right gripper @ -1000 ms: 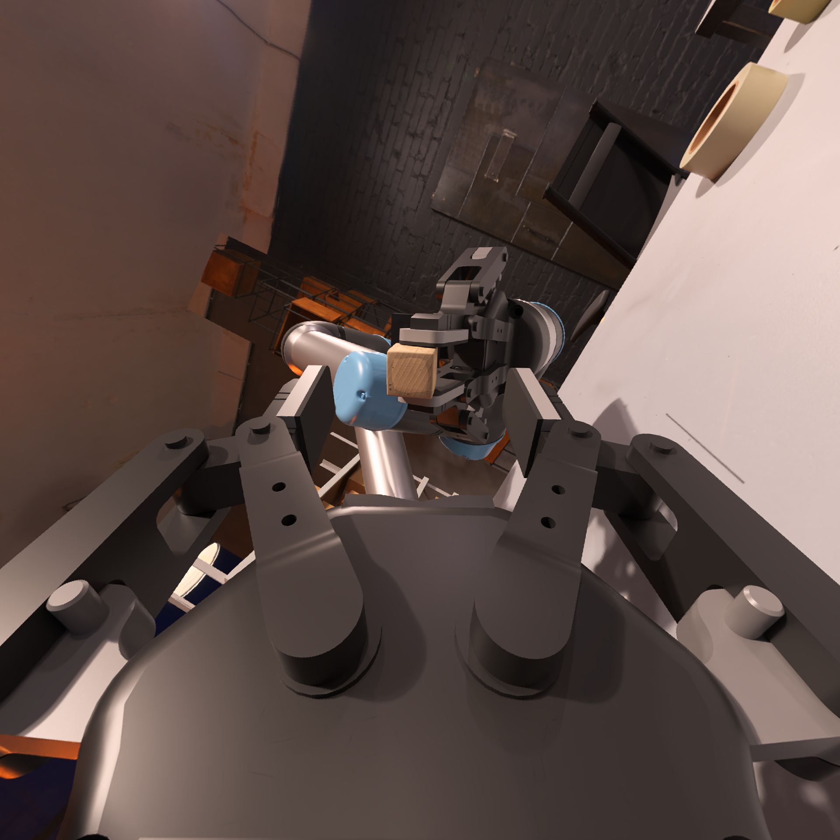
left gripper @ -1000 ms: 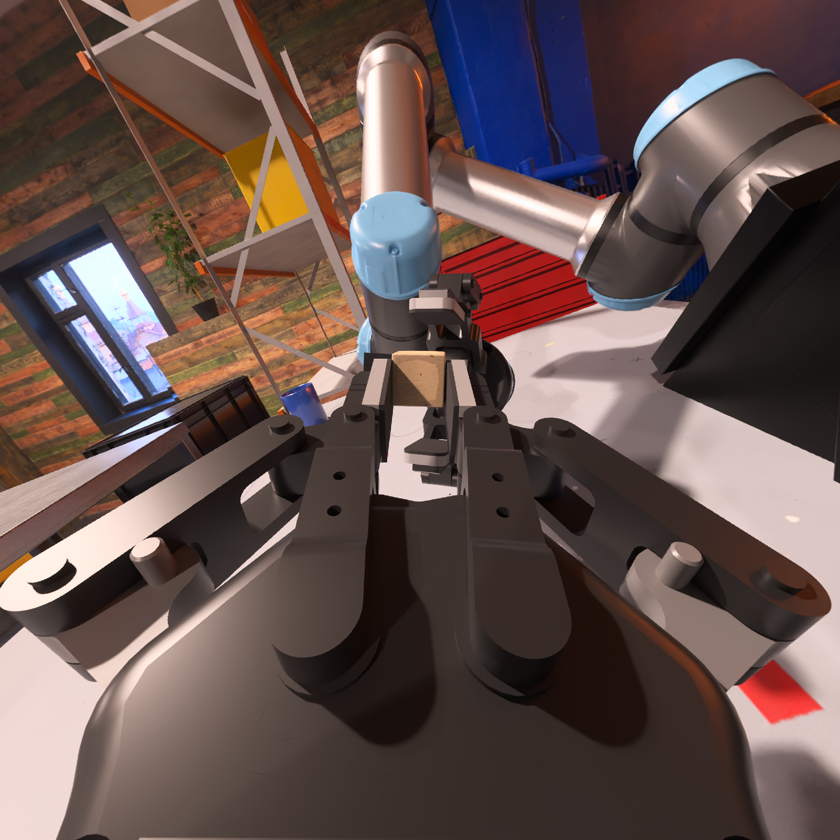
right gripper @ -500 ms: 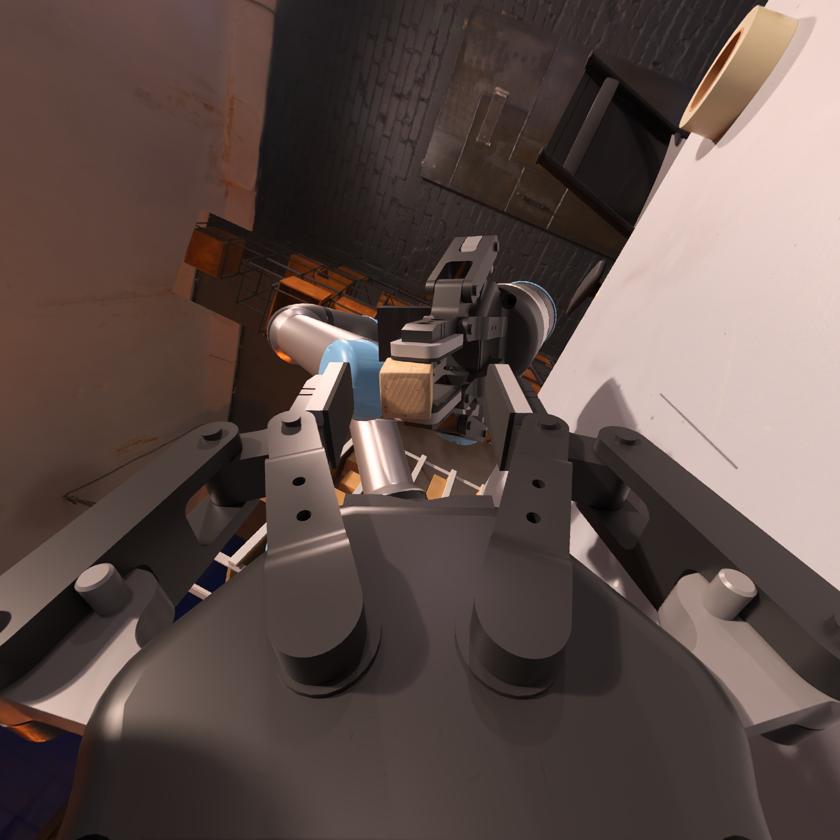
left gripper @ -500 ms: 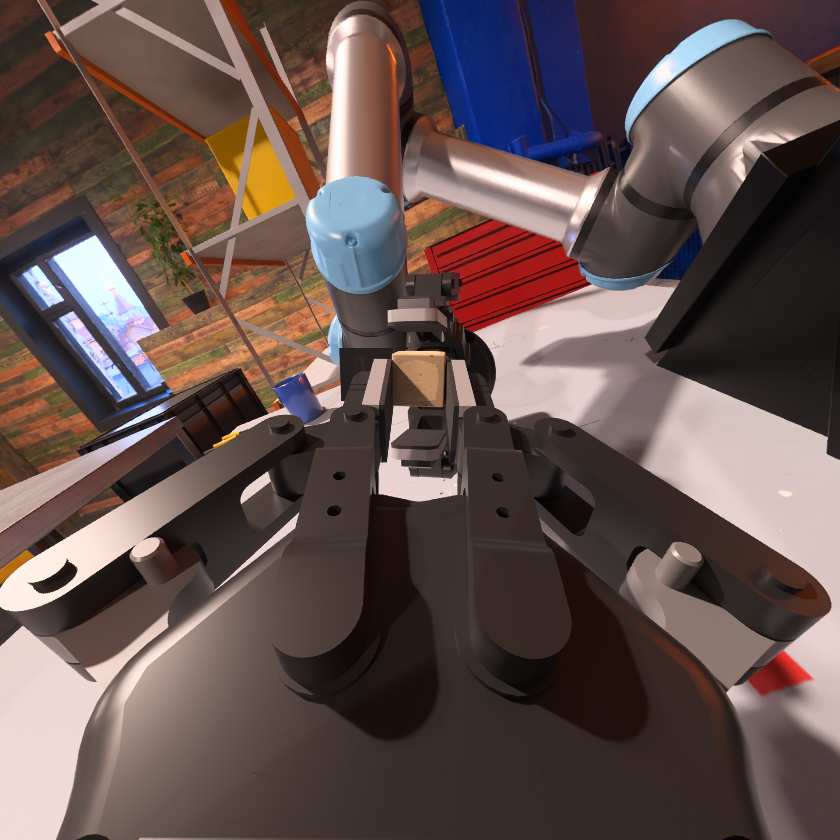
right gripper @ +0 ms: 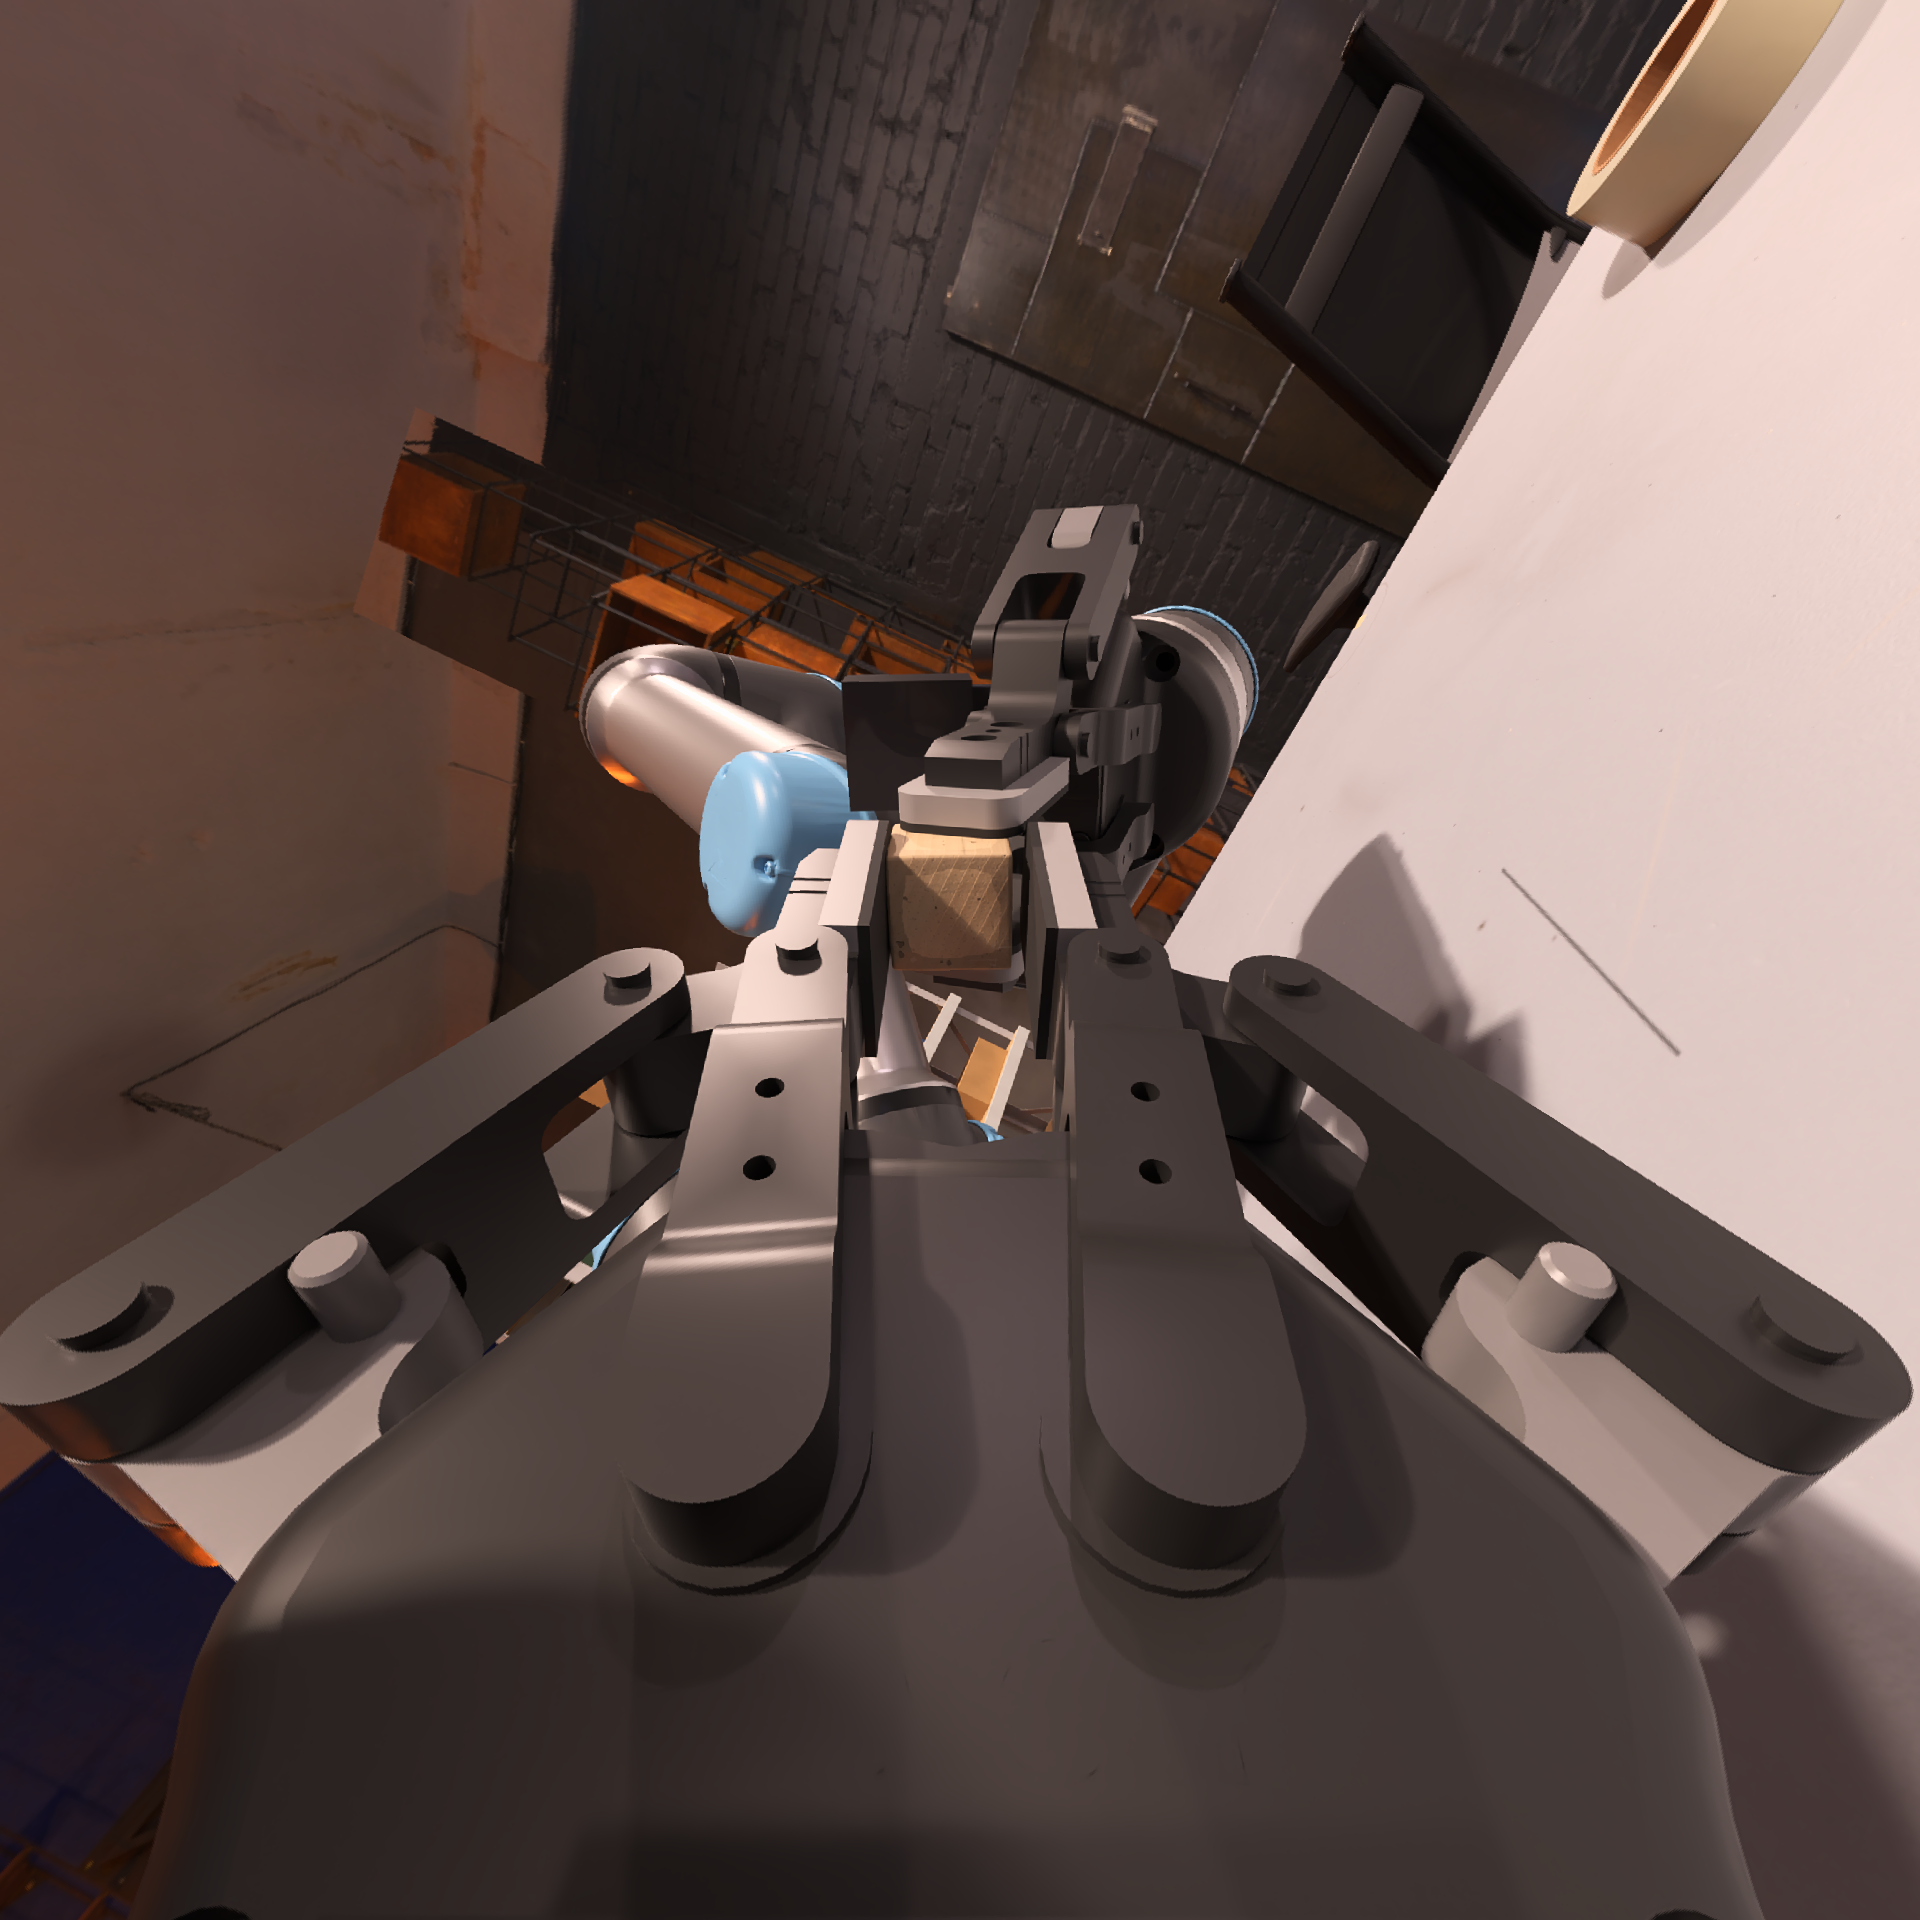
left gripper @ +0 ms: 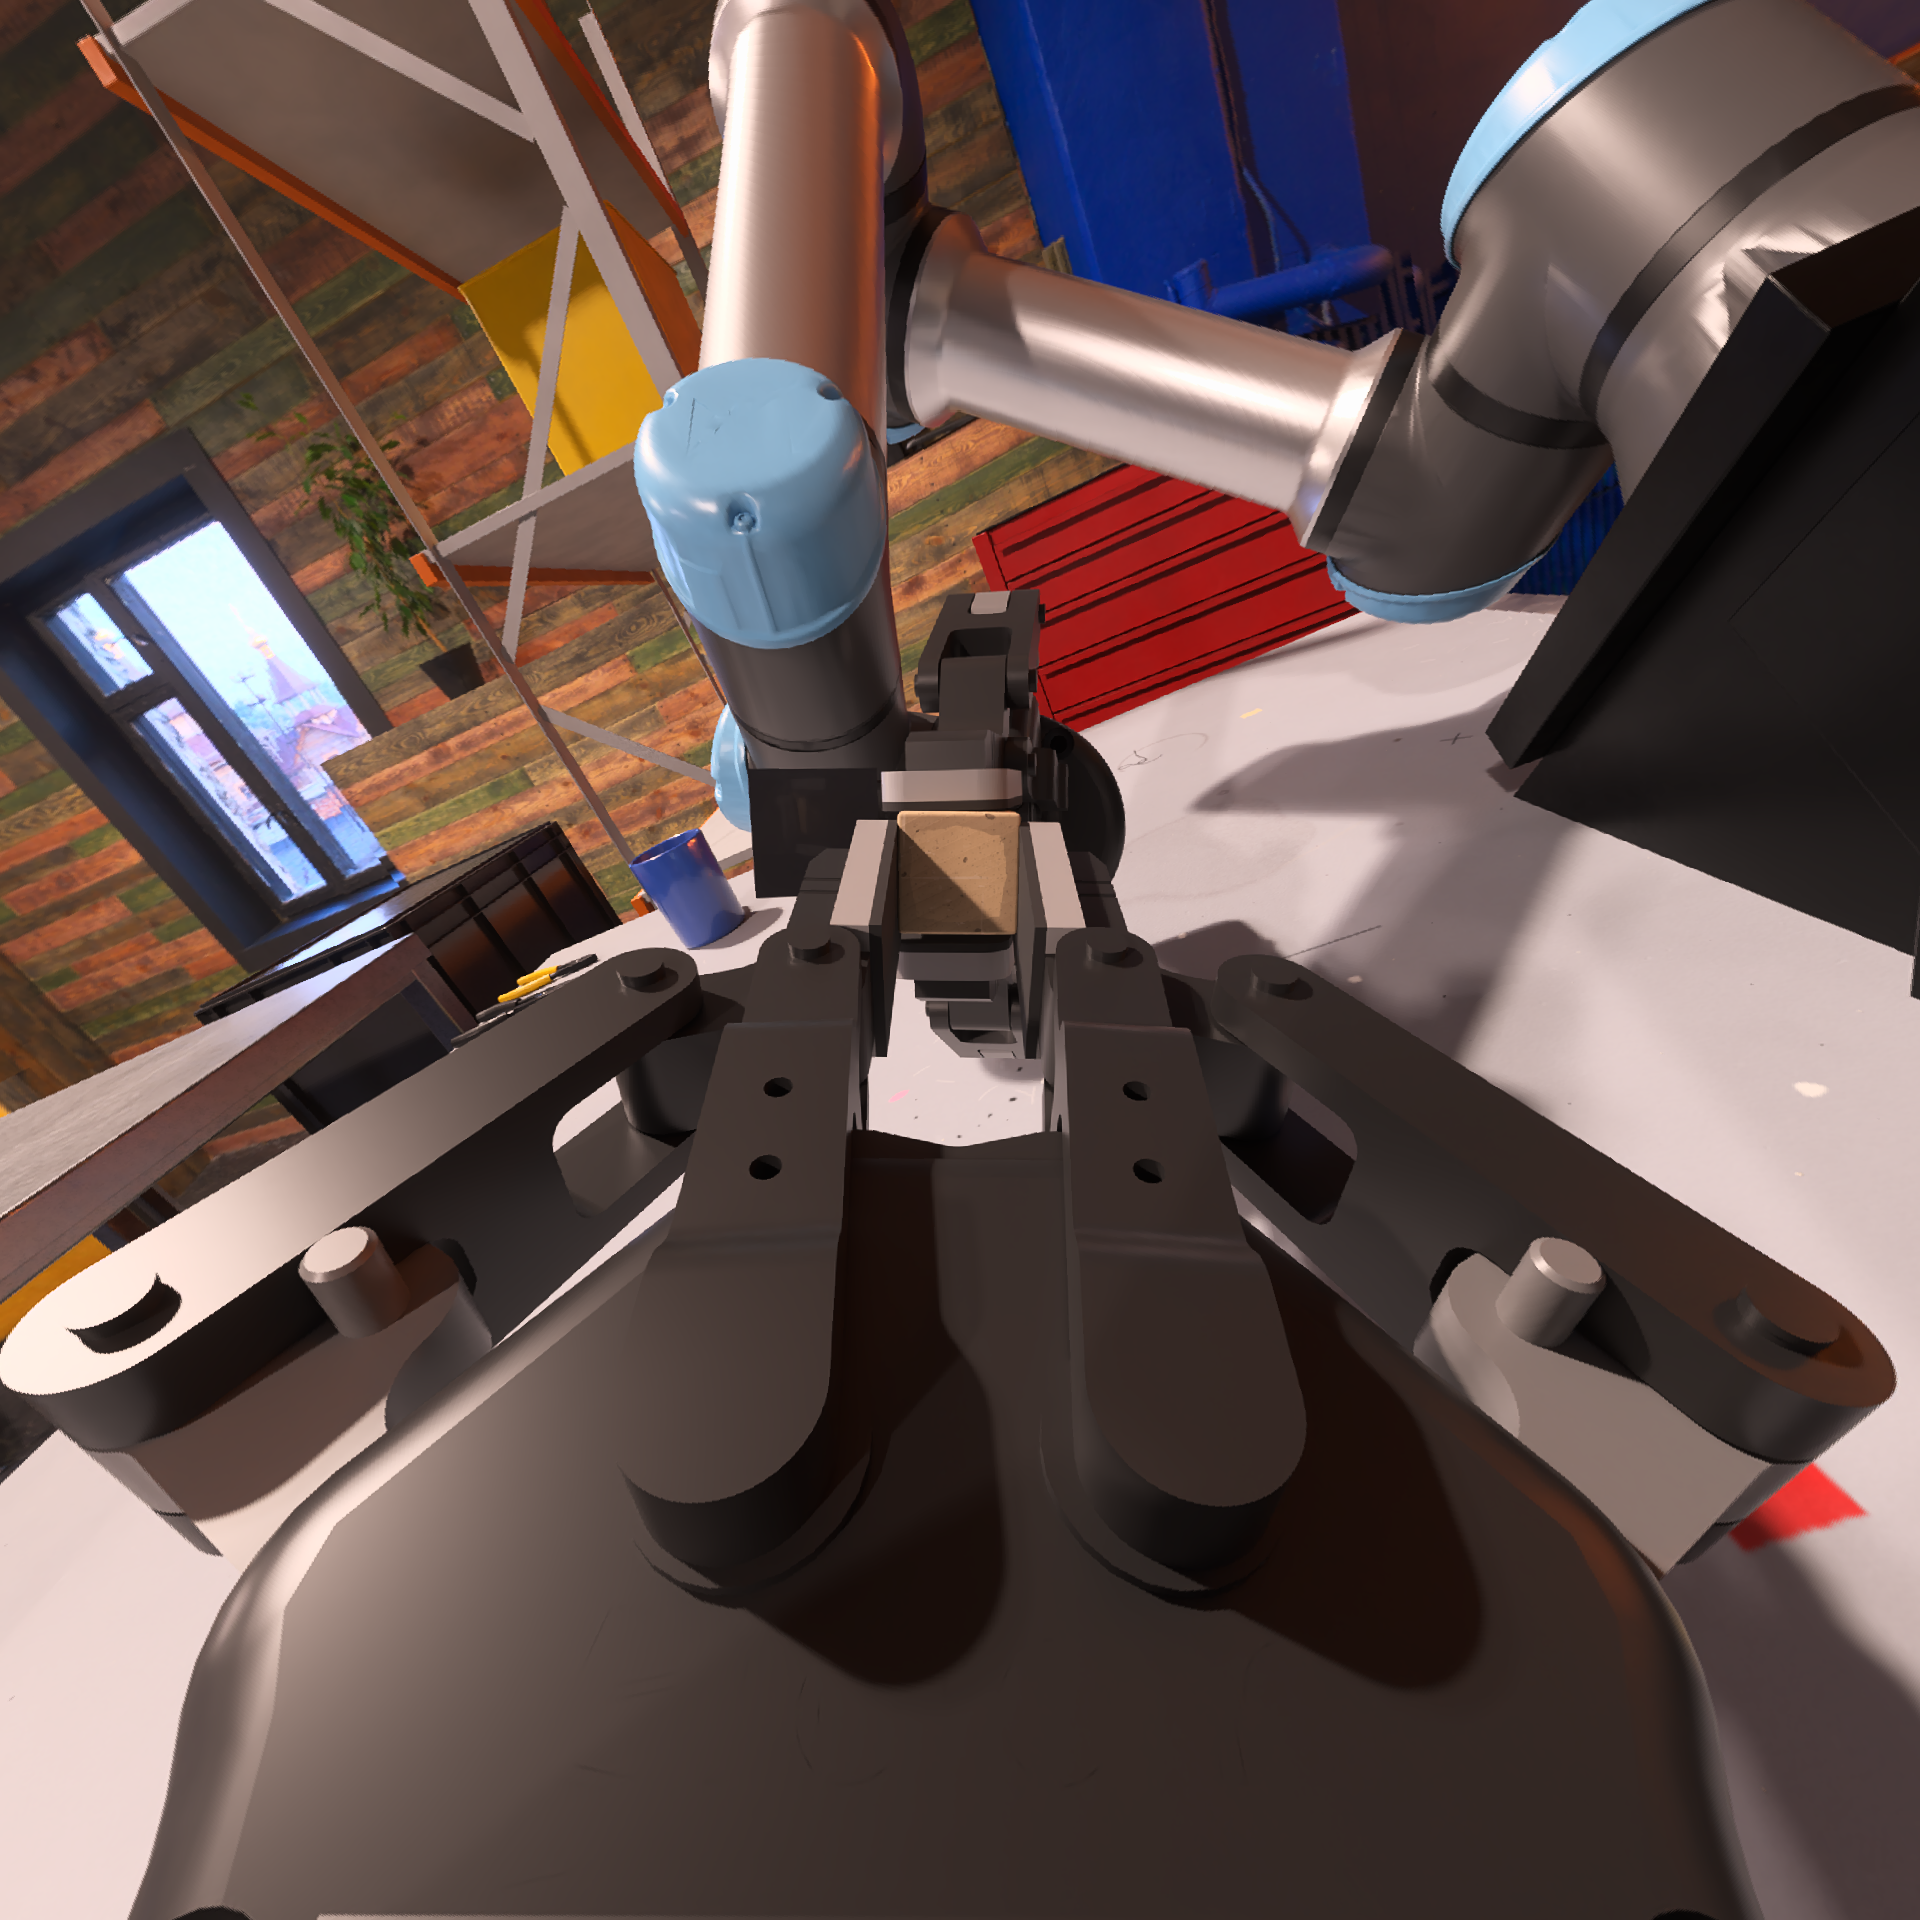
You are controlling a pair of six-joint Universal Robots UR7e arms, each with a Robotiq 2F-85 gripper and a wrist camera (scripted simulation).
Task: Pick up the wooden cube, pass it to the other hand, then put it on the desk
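Observation:
The wooden cube (left gripper: 956,873) is held in the air above the white desk (left gripper: 1455,987). My left gripper (left gripper: 956,875) is shut on it from both sides. In the right wrist view the cube (right gripper: 951,904) sits between the pads of my right gripper (right gripper: 951,906), which is closed onto its sides. The two grippers face each other, turned a quarter turn apart. The right gripper's fingers (left gripper: 945,787) show above and below the cube in the left wrist view. The left gripper's fingers (right gripper: 977,805) show above and below it in the right wrist view.
The right arm (left gripper: 1143,364) crosses high over the desk. A blue cup (left gripper: 686,888), a black crate (left gripper: 499,925) and a yellow tool (left gripper: 535,982) are at the far left. A large black box (left gripper: 1766,623) stands at the right. A tape roll (right gripper: 1704,114) lies on the desk.
My right gripper has moved in toward the left one and narrowed its wide-open fingers onto the cube. The left gripper has kept its hold.

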